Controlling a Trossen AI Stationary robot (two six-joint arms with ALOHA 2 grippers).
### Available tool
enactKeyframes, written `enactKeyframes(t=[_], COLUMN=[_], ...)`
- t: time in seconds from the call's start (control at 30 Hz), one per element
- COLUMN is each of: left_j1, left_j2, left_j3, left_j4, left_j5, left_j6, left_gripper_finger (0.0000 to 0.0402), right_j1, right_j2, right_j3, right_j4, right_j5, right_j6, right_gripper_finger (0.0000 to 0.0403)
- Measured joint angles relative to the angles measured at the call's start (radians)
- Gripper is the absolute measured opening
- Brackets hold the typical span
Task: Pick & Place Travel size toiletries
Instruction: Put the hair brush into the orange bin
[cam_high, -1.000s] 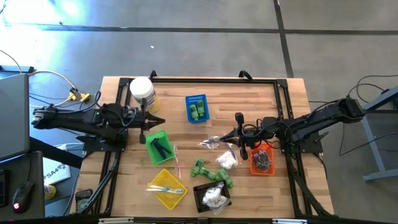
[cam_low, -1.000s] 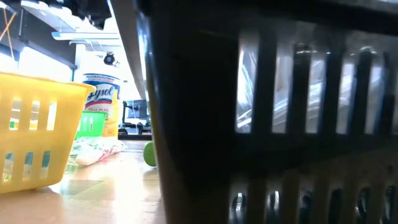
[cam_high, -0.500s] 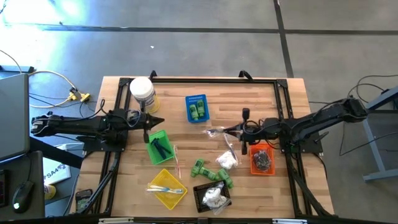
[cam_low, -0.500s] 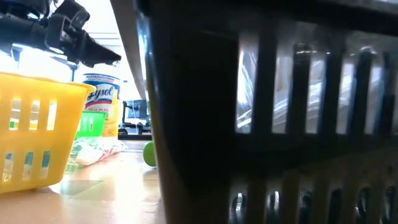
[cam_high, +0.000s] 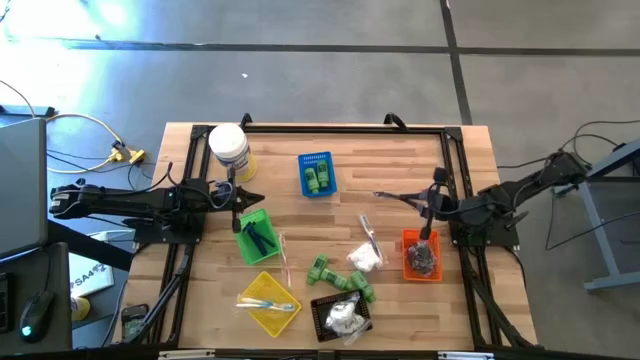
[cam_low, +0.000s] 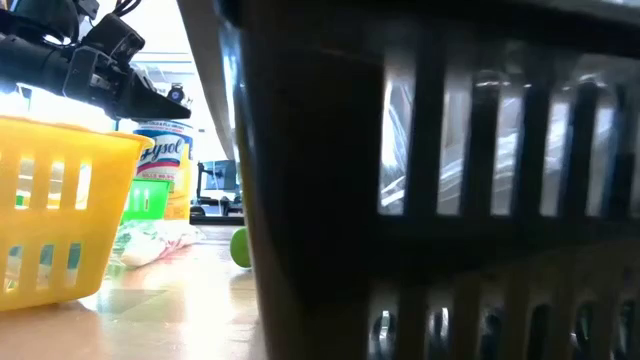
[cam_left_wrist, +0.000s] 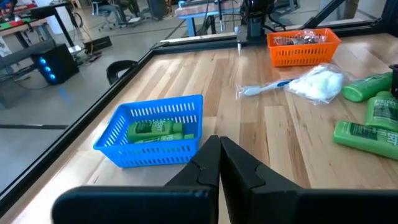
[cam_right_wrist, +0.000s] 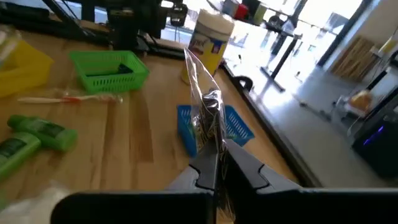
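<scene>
Your right gripper (cam_high: 405, 198), jaws pinched on a clear packet (cam_right_wrist: 207, 109), has pulled back from mid-counter to above the orange basket (cam_high: 421, 262), while your left gripper (cam_high: 252, 198), jaws closed empty, hovers beside the green basket (cam_high: 257, 234)

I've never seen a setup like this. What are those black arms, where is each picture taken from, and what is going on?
Two robot arms work at a wooden table. One picture looks straight down, one sits at table height behind a black basket, and two ride on the arms' wrists. Small baskets hold sorted toiletries: the blue basket has green bottles, the orange basket dark pieces. Loose green bottles and a white packet lie between them. The right pincer is shut on a clear crinkly wrapper, raised near the orange basket. The left pincer is shut, holding nothing, beside the green basket.
</scene>
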Motion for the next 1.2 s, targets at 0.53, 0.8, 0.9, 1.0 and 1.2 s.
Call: enactKeyframes(t=[0.53, 0.8, 0.9, 1.0, 1.2], left_j1=[0.000, 0.000, 0.000, 0.000, 0.000], left_j2=[0.000, 0.000, 0.000, 0.000, 0.000], left_j3=[0.000, 0.000, 0.000, 0.000, 0.000], left_j4=[0.008, 0.021, 0.022, 0.027, 0.028], left_j5=[0.002, 0.024, 0.024, 0.024, 0.053], left_j6=[-0.056, -0.056, -0.056, -0.054, -0.050], left_gripper_finger=[0.0003, 0.0003, 0.0003, 0.0003, 0.0003], right_j1=[0.010, 0.010, 0.008, 0.008, 0.008], right_j2=[-0.022, 0.017, 0.056, 0.114, 0.267], right_j3=[0.243, 0.243, 0.243, 0.243, 0.241], right_j4=[-0.732, -0.833, -0.798, -0.805, -0.803], right_j5=[-0.539, -0.771, -0.820, -0.799, -0.841], right_j6=[0.992, 1.191, 1.196, 1.233, 1.221], right_gripper_finger=[0.0007, 0.0008, 0.0006, 0.0008, 0.0007])
